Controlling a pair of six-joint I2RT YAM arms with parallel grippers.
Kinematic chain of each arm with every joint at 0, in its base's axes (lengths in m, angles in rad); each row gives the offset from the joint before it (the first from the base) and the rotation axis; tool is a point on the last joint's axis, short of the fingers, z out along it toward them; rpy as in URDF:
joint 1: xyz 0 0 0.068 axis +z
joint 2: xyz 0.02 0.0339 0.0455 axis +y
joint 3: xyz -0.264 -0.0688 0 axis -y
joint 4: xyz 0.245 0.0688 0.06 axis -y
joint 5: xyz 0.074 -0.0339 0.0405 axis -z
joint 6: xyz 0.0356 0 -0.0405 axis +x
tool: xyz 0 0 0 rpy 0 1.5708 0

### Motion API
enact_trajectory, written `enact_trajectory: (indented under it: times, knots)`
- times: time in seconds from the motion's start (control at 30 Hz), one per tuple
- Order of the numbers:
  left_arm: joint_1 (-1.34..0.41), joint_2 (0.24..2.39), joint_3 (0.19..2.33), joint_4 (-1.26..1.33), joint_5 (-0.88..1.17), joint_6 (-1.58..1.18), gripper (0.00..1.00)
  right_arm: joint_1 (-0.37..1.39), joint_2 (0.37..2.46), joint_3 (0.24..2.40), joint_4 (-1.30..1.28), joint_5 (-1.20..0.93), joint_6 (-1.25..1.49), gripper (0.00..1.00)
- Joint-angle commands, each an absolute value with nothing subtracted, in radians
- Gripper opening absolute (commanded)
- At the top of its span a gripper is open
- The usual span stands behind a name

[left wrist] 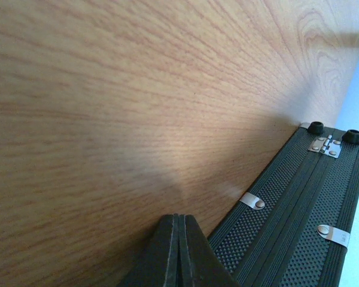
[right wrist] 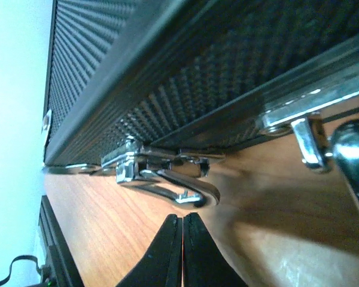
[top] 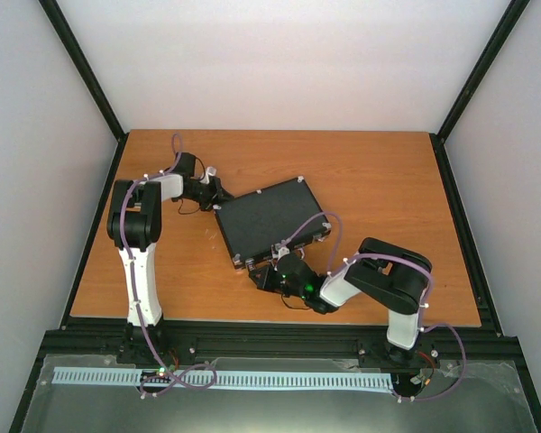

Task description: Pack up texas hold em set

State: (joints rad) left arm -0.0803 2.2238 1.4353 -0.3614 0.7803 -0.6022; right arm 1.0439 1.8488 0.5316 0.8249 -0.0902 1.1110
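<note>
The black briefcase [top: 270, 221] lies shut and flat in the middle of the table. My left gripper [top: 224, 195] is shut and empty beside its back hinge side; the left wrist view shows the shut gripper [left wrist: 179, 222] next to the case's textured edge [left wrist: 299, 203] with a silver hinge [left wrist: 325, 145]. My right gripper [top: 260, 275] is shut and empty at the case's front side. In the right wrist view the shut gripper [right wrist: 182, 220] sits just below a silver latch [right wrist: 167, 173] that hangs open from the briefcase [right wrist: 185, 78]. Part of the handle [right wrist: 347, 149] shows at right. Chips, discs, dice and cards are out of view.
The wooden table [top: 361, 171] is bounded by black frame posts and white walls. A black rail [top: 279, 338] runs along the near edge by the arm bases.
</note>
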Motion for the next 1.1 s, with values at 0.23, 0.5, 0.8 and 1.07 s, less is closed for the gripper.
enact_trajectory:
  times: [0.23,0.5,0.8,1.07]
  knots:
    - [-0.104,2.326,1.319,-0.44,0.662,-0.619,0.01,1.04,1.949,0.639,0.796,0.065,1.135,0.03]
    - [-0.115,2.324,1.297,-0.417,0.672,-0.634,0.01,1.036,1.946,0.701,0.615,0.084,1.108,0.03]
    - [-0.115,2.336,1.359,-0.456,0.662,-0.622,0.01,1.033,1.703,0.455,0.644,0.036,0.999,0.03]
    - [-0.115,2.344,1.362,-0.46,0.655,-0.615,0.01,0.952,1.726,0.43,0.779,-0.068,0.922,0.03]
